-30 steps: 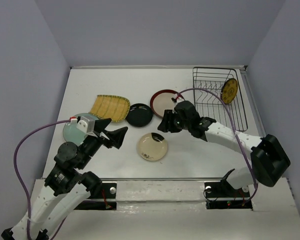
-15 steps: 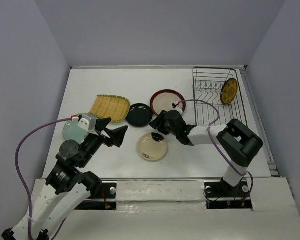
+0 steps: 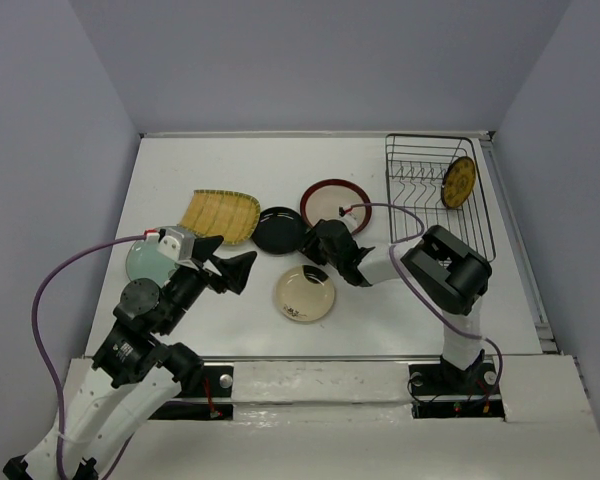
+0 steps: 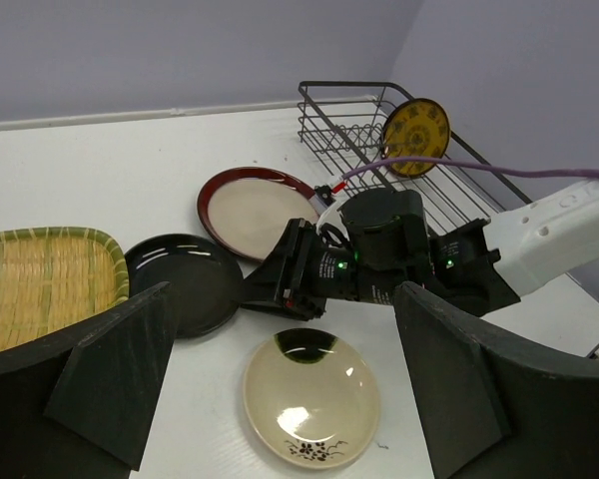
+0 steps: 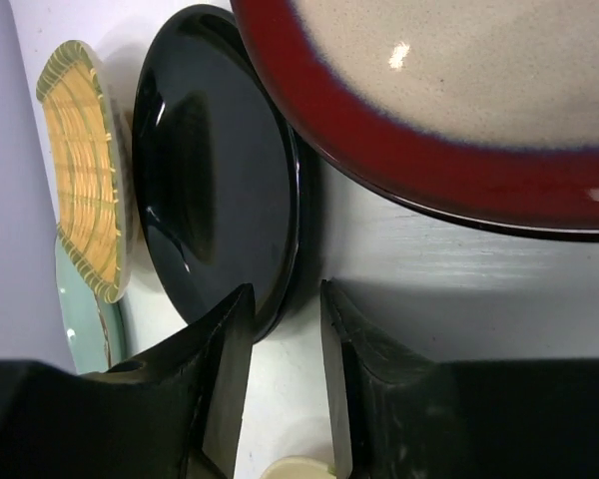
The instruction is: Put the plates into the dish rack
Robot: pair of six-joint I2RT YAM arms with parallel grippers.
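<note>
Your right gripper (image 5: 285, 294) sits low on the worktop (image 3: 230, 160), jaws narrowly parted, nothing clamped. The glossy, shallow black plate (image 5: 210, 170) has its rim right at the tips; contact unclear. The red-rimmed plate (image 5: 459, 100) crowds just beside it, and the cream plate (image 3: 304, 293) is near the gripper's other side. The dish rack (image 3: 480, 225) is well to the right of the gripper and holds one yellow plate (image 3: 459, 181) upright. The left gripper (image 3: 230, 265) is spread wide and empty.

white worktop (image 3: 240, 165), raised lip along far edge; plain lavender-grey walls (image 3: 320, 60) at rear, left, right.
</note>
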